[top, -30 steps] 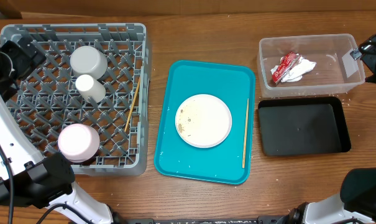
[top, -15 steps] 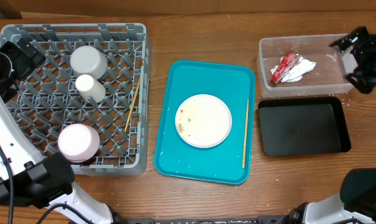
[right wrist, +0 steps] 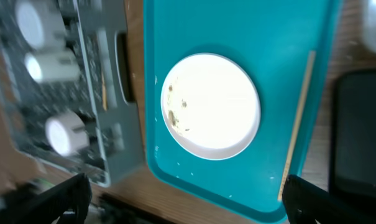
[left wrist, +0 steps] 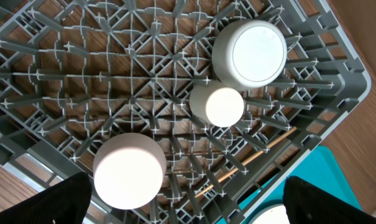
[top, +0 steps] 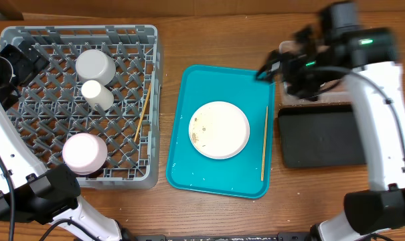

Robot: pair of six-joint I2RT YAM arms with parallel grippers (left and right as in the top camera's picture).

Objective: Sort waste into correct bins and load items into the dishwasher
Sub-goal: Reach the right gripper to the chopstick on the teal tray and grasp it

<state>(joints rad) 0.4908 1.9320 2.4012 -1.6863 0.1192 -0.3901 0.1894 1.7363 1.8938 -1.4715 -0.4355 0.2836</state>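
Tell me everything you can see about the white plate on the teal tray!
The plate is round, white and smooth, like glazed crockery, with a low rim. It lies flat and right side up near the middle of the teal tray, touching only the tray. Small brownish food specks dot the side towards the rack; the rest looks clean. A wooden chopstick lies apart from it on the tray's other side. Nothing holds it.

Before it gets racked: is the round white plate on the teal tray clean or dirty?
Dirty: the round white plate has brown specks near its left edge.
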